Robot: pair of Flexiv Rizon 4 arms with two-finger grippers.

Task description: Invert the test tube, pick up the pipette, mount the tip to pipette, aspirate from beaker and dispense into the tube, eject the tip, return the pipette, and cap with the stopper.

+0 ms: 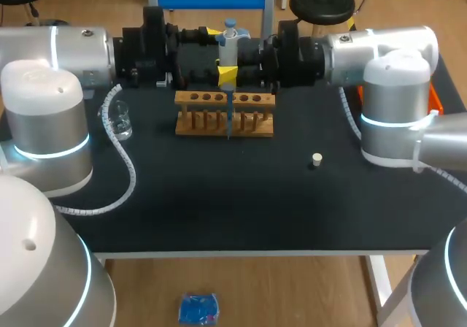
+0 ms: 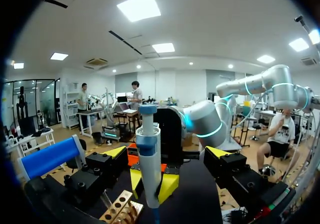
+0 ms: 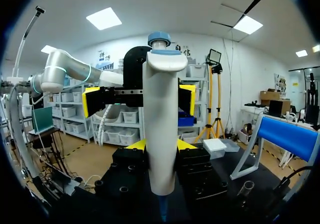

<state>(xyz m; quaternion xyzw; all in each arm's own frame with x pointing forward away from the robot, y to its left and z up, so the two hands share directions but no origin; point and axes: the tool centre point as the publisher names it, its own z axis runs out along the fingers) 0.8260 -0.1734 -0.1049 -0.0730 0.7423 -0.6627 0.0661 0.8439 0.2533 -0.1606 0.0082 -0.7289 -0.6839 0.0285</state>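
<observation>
Pipette (image 1: 229,46) control matters now: keep it vertical, mid-table, with its blue tip (image 1: 229,122) over the wooden rack (image 1: 252,115), and lower slowly. From the left, your left gripper (image 2: 168,152) lies level, fingers spread wide either side of the pipette, not touching. From the right, your right gripper (image 3: 159,145) lies level too, clamped on the pipette's barrel.

1. Here's the left arm (image 1: 44,122): fat silver cylinders, white domed cap, pale glowing ring round the joint.
2. And the right arm (image 1: 394,101): same silver, same white, same ring.
3. A white spiral cable (image 1: 120,159) hangs off the left arm.
4. Now the left gripper (image 2: 167,151) and right gripper (image 3: 160,144): black blocks, sunken screws, yellow tips.
</observation>
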